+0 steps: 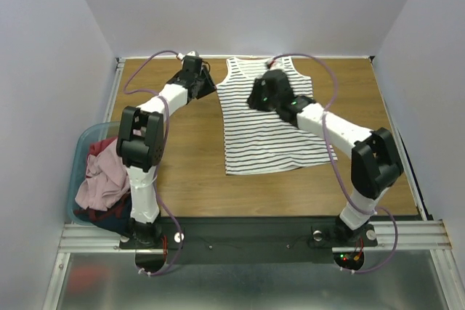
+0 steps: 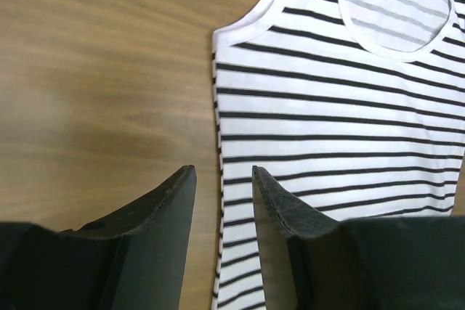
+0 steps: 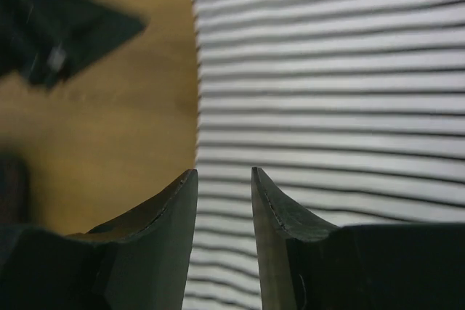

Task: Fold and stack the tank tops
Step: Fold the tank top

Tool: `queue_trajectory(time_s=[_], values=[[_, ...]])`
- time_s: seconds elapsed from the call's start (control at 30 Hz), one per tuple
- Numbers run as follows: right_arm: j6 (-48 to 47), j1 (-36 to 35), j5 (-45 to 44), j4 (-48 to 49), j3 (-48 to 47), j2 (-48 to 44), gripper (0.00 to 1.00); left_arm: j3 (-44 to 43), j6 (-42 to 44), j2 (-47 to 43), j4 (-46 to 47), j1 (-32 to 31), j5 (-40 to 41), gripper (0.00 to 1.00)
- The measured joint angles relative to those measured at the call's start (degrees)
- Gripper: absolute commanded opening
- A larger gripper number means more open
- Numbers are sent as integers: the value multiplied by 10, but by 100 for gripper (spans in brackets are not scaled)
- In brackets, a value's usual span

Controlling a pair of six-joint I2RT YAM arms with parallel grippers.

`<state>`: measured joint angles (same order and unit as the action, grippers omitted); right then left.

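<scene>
The white tank top with thin black stripes lies flat on the wooden table, straps toward the far edge. My left gripper is open and empty at the top's left edge; in the left wrist view the side hem of the striped top runs between its jaws. My right gripper is open and empty above the top's upper middle; the right wrist view shows the striped cloth under it. The pink tank top, a dark red one and a navy one lie heaped in the tub.
The translucent light-blue tub stands off the table's left edge beside the left arm. The wooden table has a metal rail along its near edge. White walls close in the far and side edges.
</scene>
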<state>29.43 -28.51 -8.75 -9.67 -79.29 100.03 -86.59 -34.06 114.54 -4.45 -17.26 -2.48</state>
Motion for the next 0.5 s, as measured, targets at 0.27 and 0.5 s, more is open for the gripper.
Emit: queue_trajectory(time_s=[0.27,0.5], values=[[38,-204,-21,-36,69,25,41,-141,66,134,-39,1,-36,51],[61,-276,-83,-62,64,35,44,-191,102,169,-75,1,-35,51]])
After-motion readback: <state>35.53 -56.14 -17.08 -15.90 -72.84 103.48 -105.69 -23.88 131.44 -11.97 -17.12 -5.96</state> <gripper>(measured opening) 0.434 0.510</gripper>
